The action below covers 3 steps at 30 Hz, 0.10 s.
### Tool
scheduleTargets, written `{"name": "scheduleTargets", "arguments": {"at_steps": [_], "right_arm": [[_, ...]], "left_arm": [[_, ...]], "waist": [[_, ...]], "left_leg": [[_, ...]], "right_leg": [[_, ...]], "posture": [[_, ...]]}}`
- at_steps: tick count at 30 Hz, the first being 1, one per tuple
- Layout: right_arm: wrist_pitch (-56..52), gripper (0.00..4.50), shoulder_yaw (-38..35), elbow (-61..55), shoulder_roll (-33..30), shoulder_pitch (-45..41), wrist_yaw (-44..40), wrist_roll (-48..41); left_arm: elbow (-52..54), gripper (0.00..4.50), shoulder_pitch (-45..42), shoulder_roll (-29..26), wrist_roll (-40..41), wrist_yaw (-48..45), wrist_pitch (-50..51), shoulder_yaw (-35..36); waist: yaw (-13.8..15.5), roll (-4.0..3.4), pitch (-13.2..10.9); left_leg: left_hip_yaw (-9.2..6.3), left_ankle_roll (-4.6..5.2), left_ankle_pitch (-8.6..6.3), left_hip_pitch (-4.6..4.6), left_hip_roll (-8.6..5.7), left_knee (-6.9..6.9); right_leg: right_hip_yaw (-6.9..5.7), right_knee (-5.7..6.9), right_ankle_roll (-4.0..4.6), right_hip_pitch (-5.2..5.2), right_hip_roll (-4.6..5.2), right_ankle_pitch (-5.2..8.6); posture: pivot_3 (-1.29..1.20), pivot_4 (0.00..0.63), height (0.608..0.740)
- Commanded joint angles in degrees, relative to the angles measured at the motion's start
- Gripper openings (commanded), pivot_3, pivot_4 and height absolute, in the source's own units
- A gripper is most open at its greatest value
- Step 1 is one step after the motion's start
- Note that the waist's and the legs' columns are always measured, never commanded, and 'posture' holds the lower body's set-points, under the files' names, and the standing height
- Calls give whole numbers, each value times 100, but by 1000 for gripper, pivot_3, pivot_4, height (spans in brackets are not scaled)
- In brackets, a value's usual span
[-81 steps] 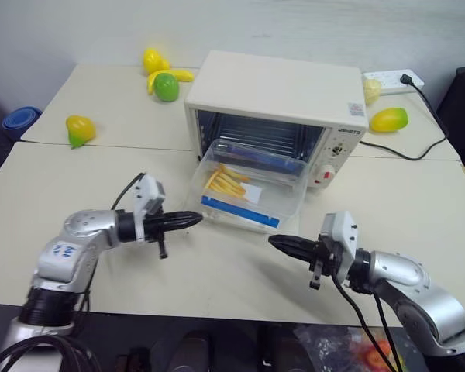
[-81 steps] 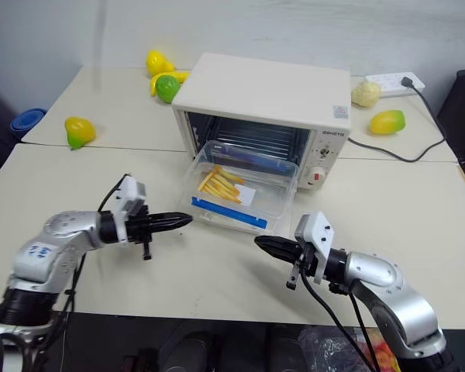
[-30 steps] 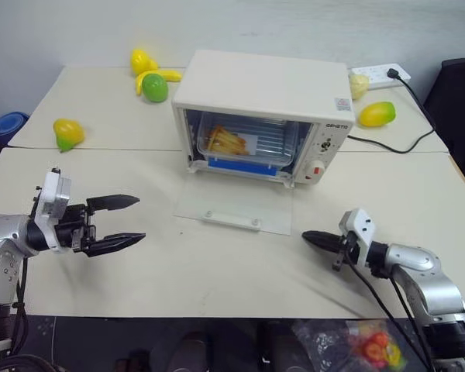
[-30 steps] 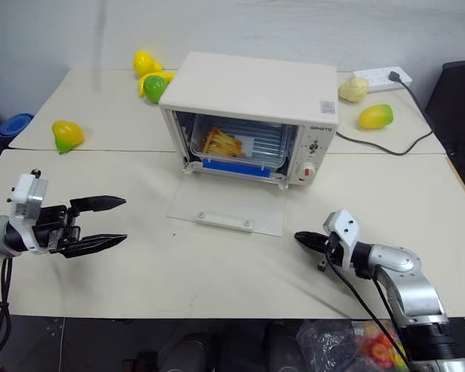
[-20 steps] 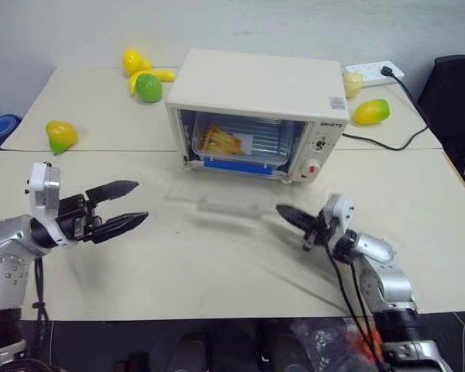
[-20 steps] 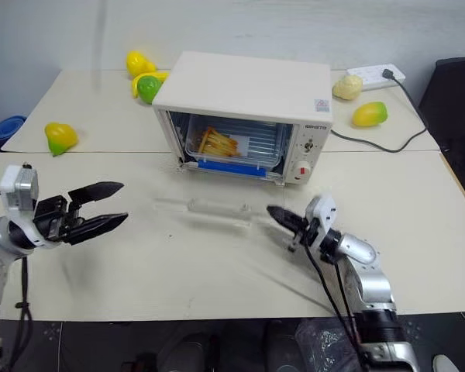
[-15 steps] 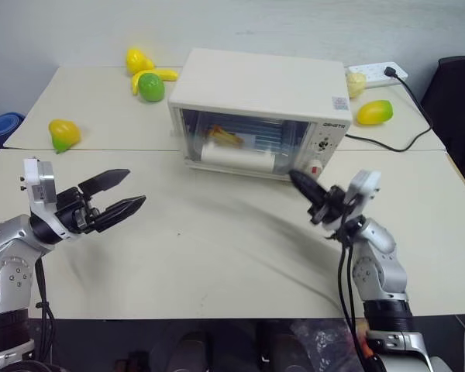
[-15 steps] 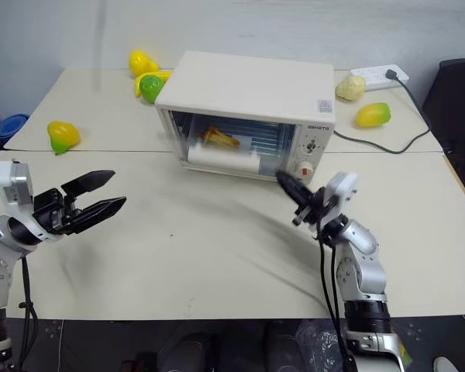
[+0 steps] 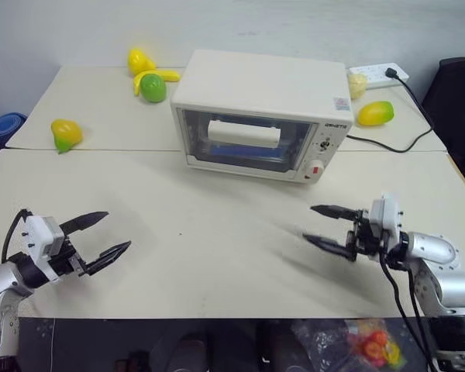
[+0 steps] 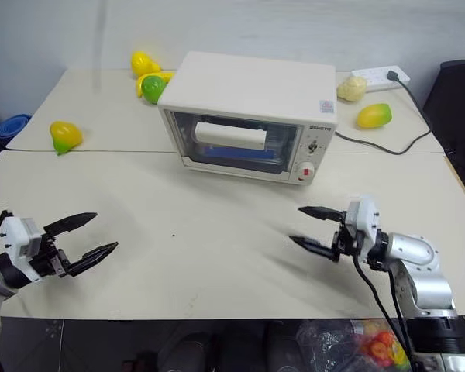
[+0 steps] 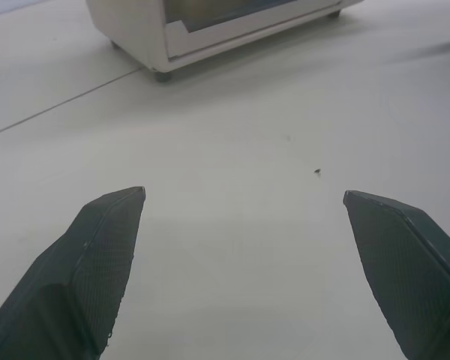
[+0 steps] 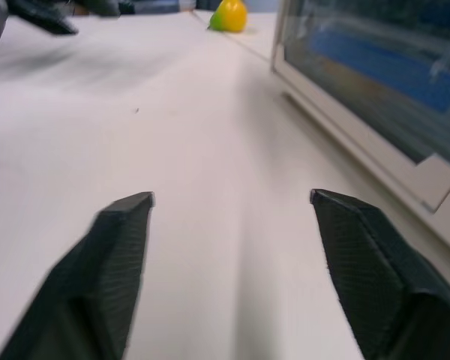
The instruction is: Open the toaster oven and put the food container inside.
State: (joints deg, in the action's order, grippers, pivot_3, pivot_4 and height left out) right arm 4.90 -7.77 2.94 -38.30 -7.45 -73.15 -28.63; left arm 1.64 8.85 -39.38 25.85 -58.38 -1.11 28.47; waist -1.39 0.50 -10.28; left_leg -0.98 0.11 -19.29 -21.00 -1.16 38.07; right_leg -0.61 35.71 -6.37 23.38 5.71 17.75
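Toaster oven point(image 9: 263, 116) with door shut, on the counter point(image 9: 217, 240).
Left end effector point(image 9: 101, 236) and right end effector point(image 9: 325, 226) both spread, empty, well apart.

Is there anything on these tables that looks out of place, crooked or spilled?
Nothing stands out. The toaster oven stands straight with its glass door shut, and a blue strip of the food container shows through the glass. The toy fruits lie loose on the back table. Nothing is spilled or tipped over.
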Motion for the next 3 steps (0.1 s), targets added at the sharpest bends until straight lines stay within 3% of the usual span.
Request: {"name": "scheduleTargets", "arguments": {"at_steps": [1, 3], "right_arm": [[562, 4478, -231, 143, -75, 218, -244, 71], [770, 4478, -275, 194, 35, 305, -127, 115]], "left_arm": [[164, 4500, 299, 100, -301, 118, -491, -16], [283, 4500, 362, 136, -258, 169, -438, -80]], "waist": [[-11, 0, 0], [-15, 0, 0]], "left_leg": [[1, 0, 0, 0, 0, -1], [0, -2, 0, -1, 4, -1]], "right_leg": [[1, 1, 0, 1, 0, 0], [1, 2, 1, 3, -4, 0]], "posture": [[0, 150, 740], [0, 150, 740]]}}
